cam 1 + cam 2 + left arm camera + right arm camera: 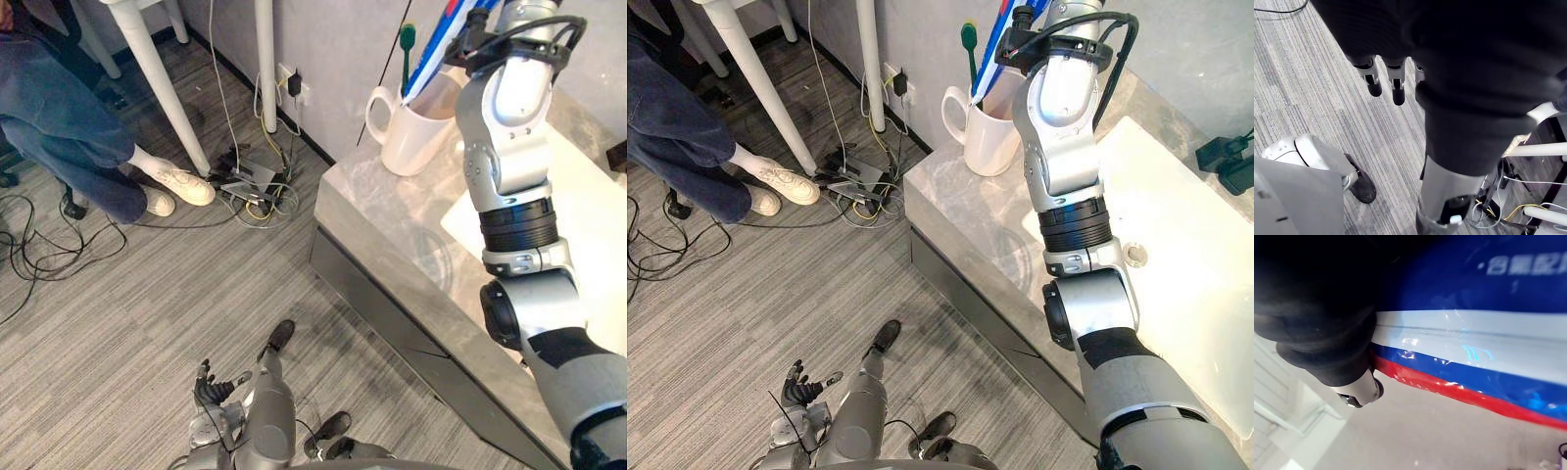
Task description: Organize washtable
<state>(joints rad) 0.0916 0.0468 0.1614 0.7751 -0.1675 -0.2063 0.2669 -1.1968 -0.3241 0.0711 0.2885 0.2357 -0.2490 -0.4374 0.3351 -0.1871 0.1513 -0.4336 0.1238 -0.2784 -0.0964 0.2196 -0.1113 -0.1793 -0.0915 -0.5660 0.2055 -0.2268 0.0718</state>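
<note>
A white mug (416, 132) stands at the far corner of the grey marble washtable (392, 215). In it lean a green toothbrush (407, 39) and a blue, white and red toothpaste tube (441, 49). My right arm reaches up over the mug to the tube's upper end. In the right wrist view the tube (1474, 342) runs close along my right hand (1359, 394), whose one visible finger lies against its red edge. Low beside me my left hand (216, 392) hangs over the floor, its fingers (1396, 88) relaxed and holding nothing.
A white basin (1176, 225) with a drain (1134, 257) lies right of the mug, a black object (1225, 162) at its far side. On the floor left of the washtable are tangled cables (250, 186), white table legs (157, 78) and a seated person's leg and shoe (181, 184).
</note>
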